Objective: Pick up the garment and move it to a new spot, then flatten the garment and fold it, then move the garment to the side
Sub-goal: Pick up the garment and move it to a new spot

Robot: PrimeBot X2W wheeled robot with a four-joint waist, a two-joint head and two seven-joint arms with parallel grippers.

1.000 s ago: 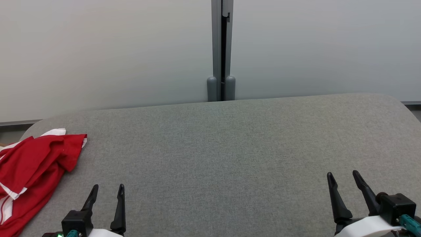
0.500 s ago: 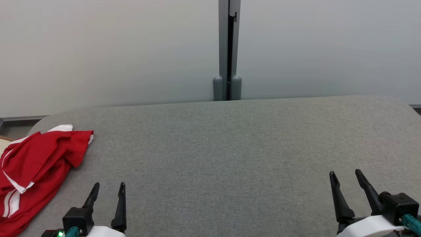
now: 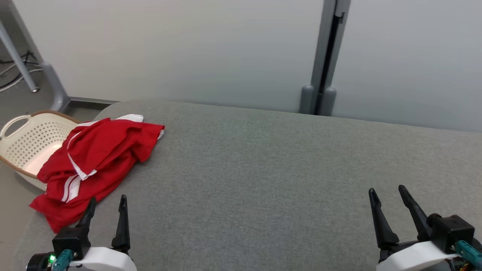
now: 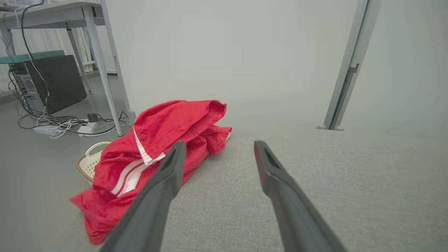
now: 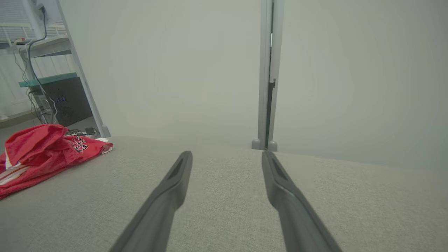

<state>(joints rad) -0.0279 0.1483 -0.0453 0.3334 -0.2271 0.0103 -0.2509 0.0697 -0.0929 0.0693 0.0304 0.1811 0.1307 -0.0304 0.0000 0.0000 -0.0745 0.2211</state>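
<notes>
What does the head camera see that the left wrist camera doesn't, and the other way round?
Head camera's extra: the right gripper, open above the grey surface. Left wrist camera's extra: a black computer box by a desk. Both see the red garment crumpled at the surface's edge, the white basket beside it, and the open left gripper.

Garment (image 3: 101,150): red cloth, fine mesh weave, matt. Work surface (image 3: 263,169): grey woven fabric, matt, slightly rough. Basket (image 3: 34,135): cream perforated plastic, smooth.
</notes>
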